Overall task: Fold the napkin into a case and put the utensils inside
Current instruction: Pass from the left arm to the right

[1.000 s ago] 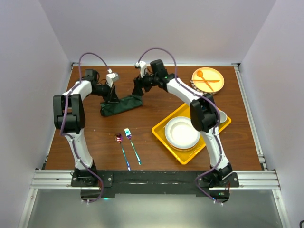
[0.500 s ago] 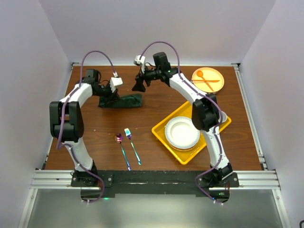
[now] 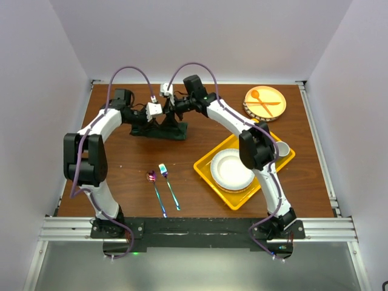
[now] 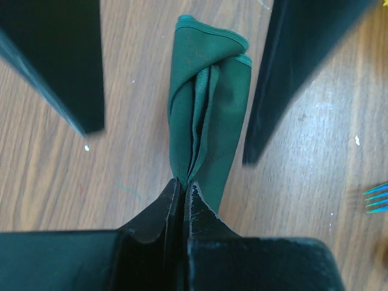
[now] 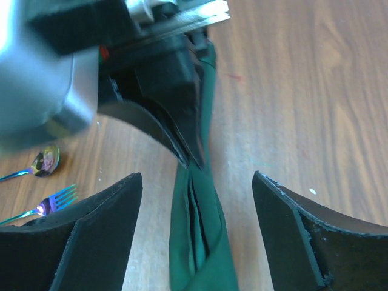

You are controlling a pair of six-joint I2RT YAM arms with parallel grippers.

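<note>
- Napkin (image 4: 209,109): dark green cloth, soft and matt, fine weave, stitched hem.
- Table (image 5: 303,91): brown wood grain, smooth, with a faint sheen.
- Spoon (image 5: 45,160) and fork (image 5: 53,199): polished metal, glossy, iridescent purple-blue-green.
- Left gripper (image 4: 183,185): matt black plastic, edges scuffed pale.
- Right gripper (image 5: 195,179): the same matt black plastic, finely grainy.
- Tray (image 3: 201,165): yellow, smooth, plastic by the look.
- Plate (image 3: 232,170): white, smooth, lightly shiny.

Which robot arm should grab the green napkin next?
Probably right. The right gripper is open with the napkin between its fingers; the left gripper is shut on it.
</note>
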